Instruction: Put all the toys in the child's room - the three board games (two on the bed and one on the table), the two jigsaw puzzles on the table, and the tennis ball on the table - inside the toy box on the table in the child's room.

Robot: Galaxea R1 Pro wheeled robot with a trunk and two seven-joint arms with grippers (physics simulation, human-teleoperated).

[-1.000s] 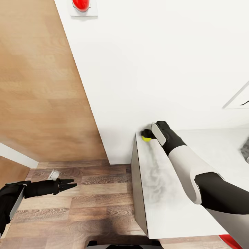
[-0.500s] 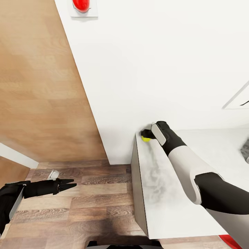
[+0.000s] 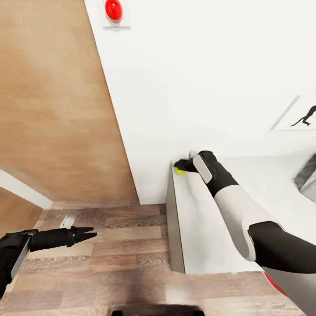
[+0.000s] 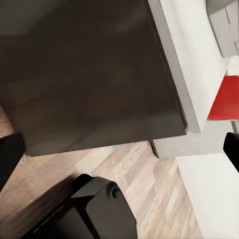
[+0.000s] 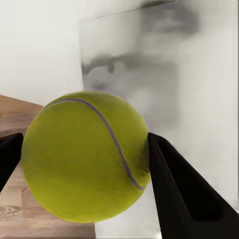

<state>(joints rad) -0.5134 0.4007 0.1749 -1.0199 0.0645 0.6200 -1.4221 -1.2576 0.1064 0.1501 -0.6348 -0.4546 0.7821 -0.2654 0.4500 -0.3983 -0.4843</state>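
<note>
In the head view the right arm reaches from the lower right of the frame up toward the centre, where the right gripper point(image 3: 181, 167) sits at the far left corner of the light grey surface point(image 3: 206, 237), close against the white wall point(image 3: 197, 79). The tennis ball point(image 3: 179, 171) shows there as a small yellow-green spot at the black fingers, right at the corner edge of the surface. The right wrist view shows it far larger: the tennis ball point(image 5: 85, 155) is a round, fuzzy yellow-green sphere with a thin greyish-purple seam curving across its face, its lower side in soft shade. The two dark fingers point(image 5: 184, 189) stand on either side of it, the near one pressed against the ball's flank, so the right gripper point(image 5: 82, 159) is clamped around the ball; behind it lie the mottled grey surface and a strip of wood-plank floor. The left gripper point(image 3: 90, 233) hangs over the wood-plank floor point(image 3: 109, 259) at the lower left of the head view, its fingers spread open and holding nothing. A red round object point(image 3: 113, 9) sits in a white plate at the top of the frame, and a black silhouette print point(image 3: 303, 118) hangs at the right edge.
</note>
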